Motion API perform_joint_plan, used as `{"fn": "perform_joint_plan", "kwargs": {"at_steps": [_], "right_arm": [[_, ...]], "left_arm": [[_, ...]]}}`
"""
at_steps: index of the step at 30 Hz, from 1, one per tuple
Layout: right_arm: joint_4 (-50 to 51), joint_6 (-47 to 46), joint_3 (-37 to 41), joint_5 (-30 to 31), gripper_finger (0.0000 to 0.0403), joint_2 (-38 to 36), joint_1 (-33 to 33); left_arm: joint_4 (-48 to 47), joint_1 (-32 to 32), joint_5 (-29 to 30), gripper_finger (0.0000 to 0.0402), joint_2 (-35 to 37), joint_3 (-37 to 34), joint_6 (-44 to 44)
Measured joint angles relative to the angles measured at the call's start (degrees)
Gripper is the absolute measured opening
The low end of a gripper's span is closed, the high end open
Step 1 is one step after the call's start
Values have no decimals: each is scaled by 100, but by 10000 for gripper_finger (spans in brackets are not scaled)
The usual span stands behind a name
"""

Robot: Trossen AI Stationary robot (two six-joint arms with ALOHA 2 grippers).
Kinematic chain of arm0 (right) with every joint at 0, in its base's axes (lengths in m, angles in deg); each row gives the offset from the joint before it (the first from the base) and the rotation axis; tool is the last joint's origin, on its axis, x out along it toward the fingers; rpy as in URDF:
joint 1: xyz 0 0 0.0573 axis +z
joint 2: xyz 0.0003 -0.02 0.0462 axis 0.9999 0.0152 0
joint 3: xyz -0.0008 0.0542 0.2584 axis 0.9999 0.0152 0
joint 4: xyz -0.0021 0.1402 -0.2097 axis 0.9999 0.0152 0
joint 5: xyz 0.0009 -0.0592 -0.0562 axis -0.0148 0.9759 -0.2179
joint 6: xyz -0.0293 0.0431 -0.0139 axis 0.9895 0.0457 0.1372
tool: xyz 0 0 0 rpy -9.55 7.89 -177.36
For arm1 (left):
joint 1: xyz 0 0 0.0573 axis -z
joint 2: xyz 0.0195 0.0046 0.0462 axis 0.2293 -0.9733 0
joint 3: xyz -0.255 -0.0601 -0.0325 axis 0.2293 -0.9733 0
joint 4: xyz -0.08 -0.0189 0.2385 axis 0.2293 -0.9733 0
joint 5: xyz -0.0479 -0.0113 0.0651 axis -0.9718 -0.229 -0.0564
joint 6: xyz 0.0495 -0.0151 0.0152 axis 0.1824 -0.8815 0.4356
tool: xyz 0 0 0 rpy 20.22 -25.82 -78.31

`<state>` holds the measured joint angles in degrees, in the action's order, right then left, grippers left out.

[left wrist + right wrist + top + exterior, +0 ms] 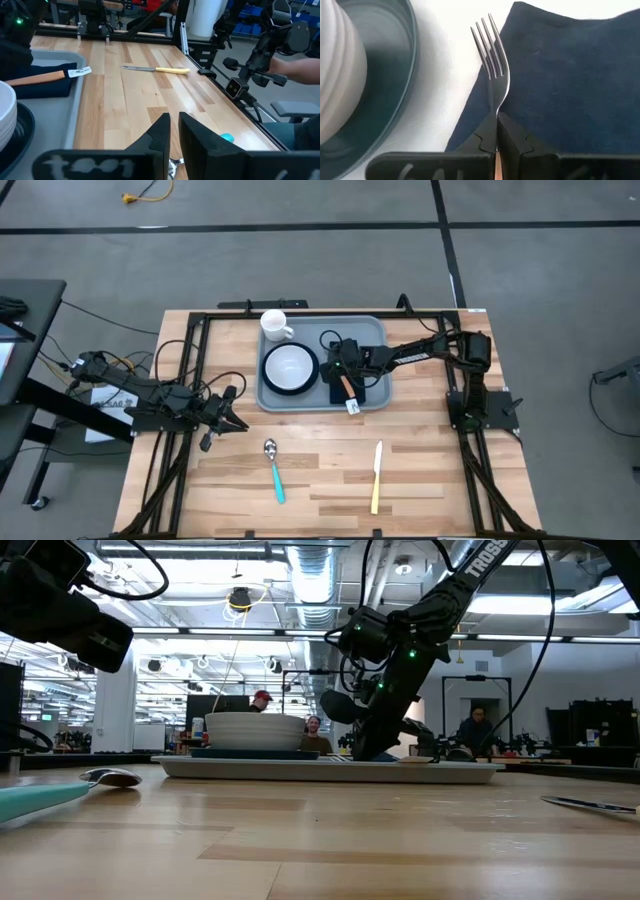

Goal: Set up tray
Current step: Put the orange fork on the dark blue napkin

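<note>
Wood-slat table (430,470), two arms. Left gripper (232,422) sits at about 9 o'clock of the table, off the tray's lower-left corner, fingers (160,137) nearly together with a thin slit between them, grasping nothing. One spoon (273,470), teal handle, lies at 7 o'clock, just beside and below that gripper. One grey-blue tray (375,330) sits at 12 o'clock, flat on the table. On it, left to right: one white mug (275,326) at its upper-left corner, one dark teal plate (268,380) with one white bowl (291,364) on it, then one navy napkin (372,392). Right gripper (340,370) is down over the napkin's left edge, fingers clenched on the neck of one fork (492,60), tines pointing away from the wrist, orange handle (349,390) lying on the napkin. One knife (377,475), yellow handle, lies at 5 o'clock, well apart from the tray.
</note>
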<state>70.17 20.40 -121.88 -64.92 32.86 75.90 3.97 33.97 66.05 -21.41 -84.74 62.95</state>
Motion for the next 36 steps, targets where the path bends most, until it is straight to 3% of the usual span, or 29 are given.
{"fn": "perform_joint_plan", "kwargs": {"at_steps": [36], "right_arm": [[-126,-540,22,167,0,-339,-202]], "left_arm": [[0,-2,-1,25,0,0,-32]]}}
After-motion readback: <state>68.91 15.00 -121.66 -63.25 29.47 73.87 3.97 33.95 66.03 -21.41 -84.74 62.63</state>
